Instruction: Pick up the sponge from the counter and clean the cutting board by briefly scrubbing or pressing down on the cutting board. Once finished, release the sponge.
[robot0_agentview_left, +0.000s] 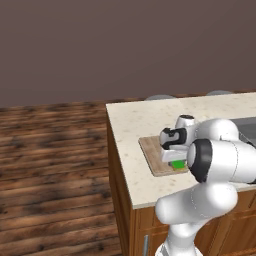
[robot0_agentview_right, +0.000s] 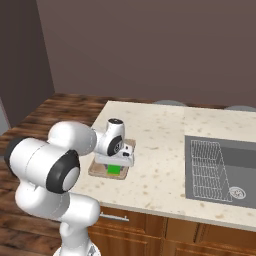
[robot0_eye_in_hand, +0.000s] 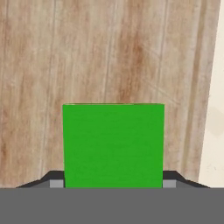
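The dark plank floor (robot0_agentview_left: 50, 170) spreads out to the left, under a plain brownish wall (robot0_agentview_right: 150, 45). On it stands the counter (robot0_agentview_right: 160, 130), a beige speckled top over brown wooden cabinets (robot0_agentview_left: 240, 225). Sunk into the counter's right part is a grey sink (robot0_agentview_right: 220, 172) with a wire rack (robot0_agentview_right: 205, 170) and a round drain (robot0_agentview_right: 236, 192), well apart from the work. The robot's white arm (robot0_agentview_left: 220, 160) bulks up in front of the counter's near edge and hides part of what lies there. Near the counter's left front corner lies the cutting board (robot0_agentview_left: 152, 155), flat, its near end covered by the hand. The sponge (robot0_eye_in_hand: 113, 144) sits over the board, its green top filling the space between the fingers (robot0_eye_in_hand: 56, 181), which are clamped on its two sides. From the base it shows as a small green patch (robot0_agentview_right: 114, 170) under the gripper (robot0_agentview_right: 116, 162).
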